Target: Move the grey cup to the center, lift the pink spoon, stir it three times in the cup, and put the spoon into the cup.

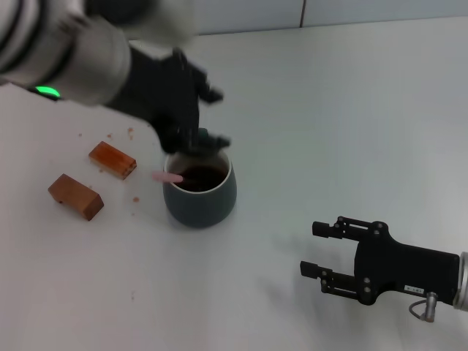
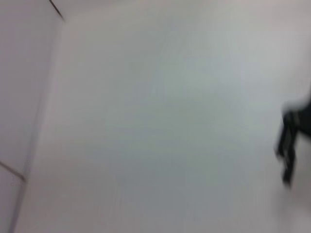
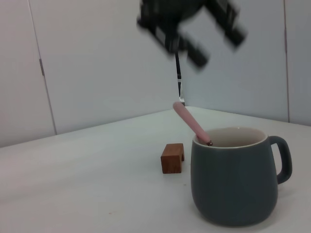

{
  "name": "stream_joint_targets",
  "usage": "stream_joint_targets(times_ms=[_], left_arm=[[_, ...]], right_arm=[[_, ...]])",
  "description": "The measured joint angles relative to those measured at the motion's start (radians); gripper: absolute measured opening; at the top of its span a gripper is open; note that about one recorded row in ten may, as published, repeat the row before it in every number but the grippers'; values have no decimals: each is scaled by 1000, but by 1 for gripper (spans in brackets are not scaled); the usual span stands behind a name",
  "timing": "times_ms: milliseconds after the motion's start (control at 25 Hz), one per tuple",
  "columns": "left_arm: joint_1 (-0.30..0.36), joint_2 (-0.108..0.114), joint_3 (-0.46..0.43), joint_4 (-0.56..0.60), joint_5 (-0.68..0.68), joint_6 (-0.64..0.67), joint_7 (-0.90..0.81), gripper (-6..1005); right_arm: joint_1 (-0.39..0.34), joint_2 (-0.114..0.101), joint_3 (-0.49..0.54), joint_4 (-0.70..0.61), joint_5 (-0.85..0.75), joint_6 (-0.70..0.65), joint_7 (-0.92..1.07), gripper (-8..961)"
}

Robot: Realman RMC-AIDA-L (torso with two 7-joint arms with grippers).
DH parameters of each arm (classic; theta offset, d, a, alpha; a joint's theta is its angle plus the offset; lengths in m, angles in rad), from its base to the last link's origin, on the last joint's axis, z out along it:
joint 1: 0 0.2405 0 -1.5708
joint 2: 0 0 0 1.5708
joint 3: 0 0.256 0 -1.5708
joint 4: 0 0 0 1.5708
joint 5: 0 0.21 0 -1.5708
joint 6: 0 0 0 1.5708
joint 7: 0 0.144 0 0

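The grey cup (image 1: 201, 201) stands near the middle of the table with dark liquid inside; it also shows in the right wrist view (image 3: 233, 182). The pink spoon (image 1: 168, 176) leans in the cup, bowl down in the liquid, with its pink handle (image 3: 188, 120) sticking out over the rim. My left gripper (image 1: 212, 117) hovers just above and behind the cup, open and empty, apart from the spoon; it appears blurred in the right wrist view (image 3: 214, 41). My right gripper (image 1: 313, 248) rests open and empty at the front right of the table.
Two brown rectangular blocks (image 1: 112, 159) (image 1: 74, 196) lie to the left of the cup, with small crumbs around them. One block (image 3: 173, 158) shows beside the cup in the right wrist view. The left wrist view shows only bare table and a dark gripper (image 2: 291, 145) far off.
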Motion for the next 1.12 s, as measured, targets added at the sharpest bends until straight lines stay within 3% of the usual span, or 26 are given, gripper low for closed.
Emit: stream_joint_targets(times_ms=[40, 80, 120, 160, 200, 280, 320, 360, 440, 520, 560, 600, 680, 760, 920, 1120], left_arm=[[0, 0, 0, 0, 0, 0, 0, 366], [19, 1, -51, 3, -76, -15, 11, 391], [69, 2, -178, -38, -266, -36, 52, 415], [69, 2, -178, -38, -266, -36, 52, 449], [98, 3, -232, -84, -372, -39, 88, 484], [149, 5, -318, -201, -565, -39, 174, 553], [193, 8, -401, -383, -757, -25, 283, 587], [193, 8, -401, -383, -757, -25, 283, 595], [211, 14, -481, -576, -869, 20, 382, 611], [215, 25, -581, -769, -914, 88, 491, 628], [215, 25, -581, -769, -914, 88, 491, 636], [230, 43, -662, -964, -883, 149, 661, 644], [251, 55, -680, -1072, -856, 162, 787, 683], [303, 70, -688, -1235, -839, 164, 1034, 746], [380, 79, -688, -1378, -818, 148, 1332, 840], [425, 78, -677, -1466, -752, 136, 1440, 838]], right_arm=[[0, 0, 0, 0, 0, 0, 0, 681], [-2, 0, 0, -1, 1, -1, 0, 681], [-5, -1, 3, -4, 2, -4, 0, 681], [-5, -1, 3, -4, 2, -4, 0, 681], [-6, -1, 5, -5, 2, -5, 0, 681], [-7, -1, 5, -5, 3, -6, 0, 681], [-10, -1, 6, -6, 3, -6, 0, 681], [-10, -1, 6, -6, 3, -6, 0, 681], [-13, -1, 7, -6, 4, -7, -1, 681], [-16, -1, 7, -8, 6, -8, -5, 681], [-16, -1, 7, -8, 6, -8, -5, 681], [-17, -1, 7, -11, 9, -8, -6, 681], [-18, -1, 7, -13, 11, -8, -7, 681], [-21, -1, 7, -18, 15, -8, -8, 681], [-23, -1, 7, -22, 17, -5, -9, 681], [-24, -1, 7, -22, 17, -3, -11, 681]])
